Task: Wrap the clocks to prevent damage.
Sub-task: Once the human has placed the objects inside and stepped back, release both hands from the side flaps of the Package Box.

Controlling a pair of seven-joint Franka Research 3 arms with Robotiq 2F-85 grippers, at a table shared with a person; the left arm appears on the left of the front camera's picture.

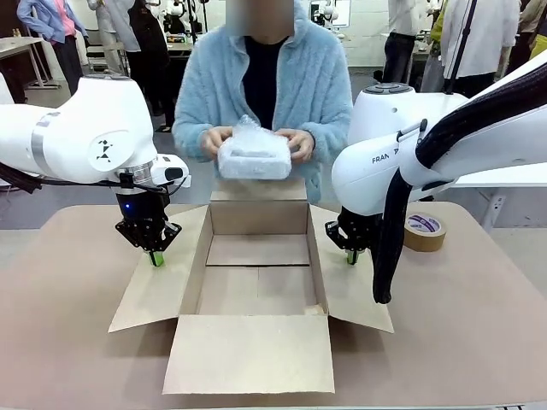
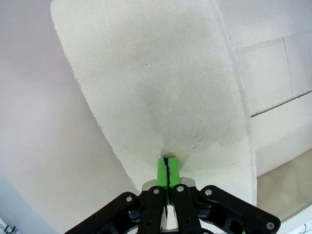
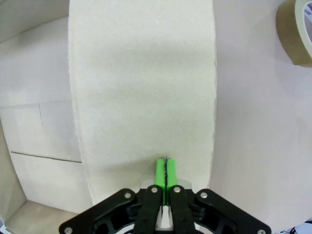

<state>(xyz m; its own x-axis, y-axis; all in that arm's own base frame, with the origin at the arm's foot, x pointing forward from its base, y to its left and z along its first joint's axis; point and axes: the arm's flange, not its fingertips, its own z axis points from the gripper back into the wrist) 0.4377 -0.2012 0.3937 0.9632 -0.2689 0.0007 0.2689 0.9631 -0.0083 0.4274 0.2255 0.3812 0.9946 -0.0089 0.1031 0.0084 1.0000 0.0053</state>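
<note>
A person at the far side holds the clocks in both hands, a whitish bubble-wrap bundle above the back edge of the open cardboard box. My left gripper is shut, its green tips pressing down on the box's left flap. My right gripper is also shut, its tips resting on the right flap. In the left wrist view the left gripper has its pads together on the cardboard. In the right wrist view the right gripper looks the same.
A brown tape roll lies on the table right of the box, also at the top right corner of the right wrist view. The box's front flap lies flat toward me. Other people stand in the background.
</note>
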